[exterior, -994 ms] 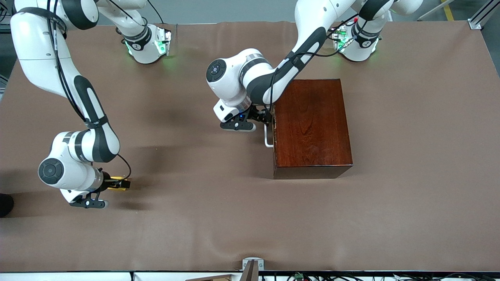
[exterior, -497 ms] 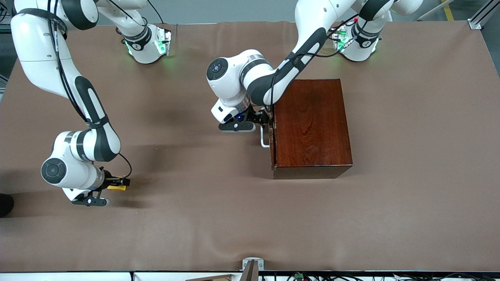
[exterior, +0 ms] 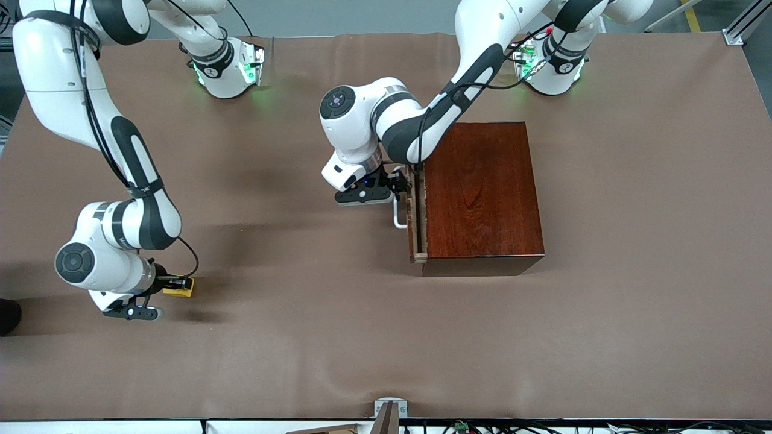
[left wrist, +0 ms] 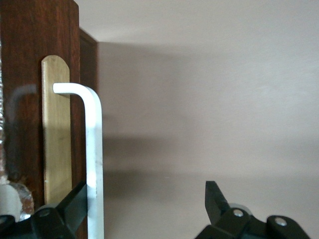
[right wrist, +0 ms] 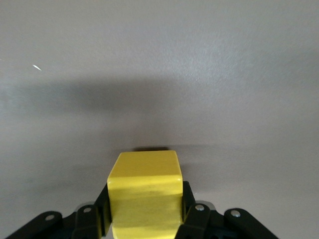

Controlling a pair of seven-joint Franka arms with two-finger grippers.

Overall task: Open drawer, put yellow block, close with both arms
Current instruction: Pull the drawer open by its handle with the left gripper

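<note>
- The drawer (exterior: 414, 226) stood only a crack out of the dark box (exterior: 480, 196), a thin strip of pale wood showing along the box's face toward the right arm's end of the table.
- The left gripper (exterior: 403, 184) was at the white handle (exterior: 398, 218), at the end of it farther from the front camera.
- In the left wrist view its fingers (left wrist: 215, 199) stood wide apart, with the handle (left wrist: 93, 164) running past one of them; the jaws were open and hooked the bar rather than clamped it, as far as that view showed.
- Judged from this, the opening step was under way, not finished: the gap was far too narrow for anything to drop in.
- The block (exterior: 179, 287) sat near the right arm's end of the table, well apart from the box and nearer to the front camera than it.
- The right gripper (exterior: 176, 283) was closed on the block; the right wrist view showed the yellow cube (right wrist: 145, 191) pinched between both fingers (right wrist: 192, 211).
- Whether the block had left the cloth (exterior: 338, 337) could not be told; a thin shadow lay just by its edge in the right wrist view.
- So the grasp looked done, while the carry to the drawer was not.
- Left to do: pull the drawer well out, bring the block over it and release it inside, then push the drawer in with both arms.
- The likely snag was timing, since the block could not go in until the drawer was well out.
</note>
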